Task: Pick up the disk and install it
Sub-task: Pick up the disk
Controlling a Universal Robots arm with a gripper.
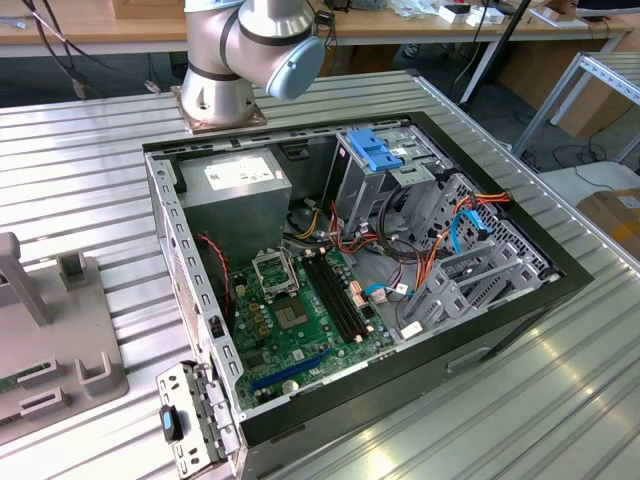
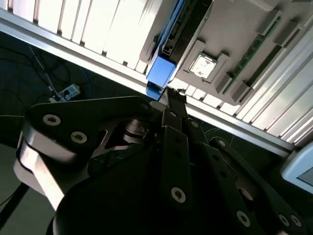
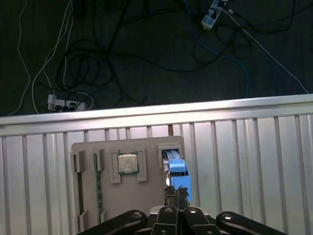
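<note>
I judge the pickup step in hand: my gripper (image 3: 178, 192) is above the blue-framed silver-grey metal disk (image 3: 176, 169), slotted in the grey plastic tray (image 3: 142, 196). I cannot tell whether it is clamped on it.

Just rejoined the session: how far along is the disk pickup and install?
Nothing looks finished. The disk sits on edge in its slot in the grey holder tray, beside the processor chip. In hand: the end effector is above the disk's blue carrier frame in both wrist views; whether it grips is unclear. Left: lifting it out and seating it in the open computer case.
</note>
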